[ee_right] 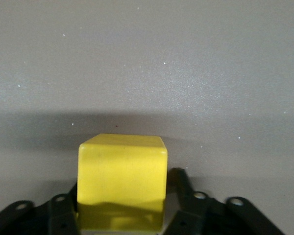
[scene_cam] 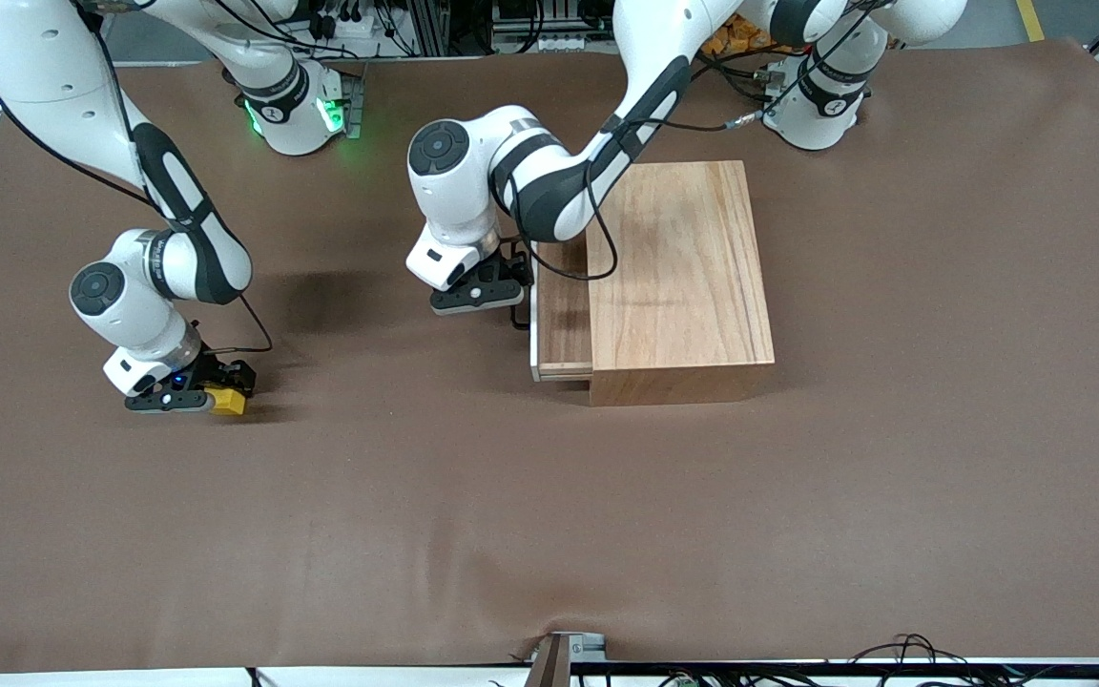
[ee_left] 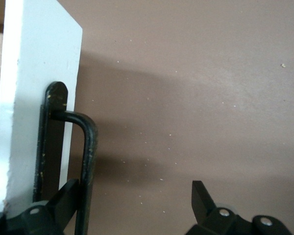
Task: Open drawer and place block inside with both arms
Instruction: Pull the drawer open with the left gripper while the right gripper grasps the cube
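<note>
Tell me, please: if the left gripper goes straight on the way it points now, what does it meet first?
Probably the brown table cover. The left gripper points down beside the drawer, open, one finger behind the black handle.

Brown-covered table [scene_cam: 607,515] carries the wooden box [scene_cam: 693,286] toward the left arm's end, its drawer [scene_cam: 561,310] partly out
</note>
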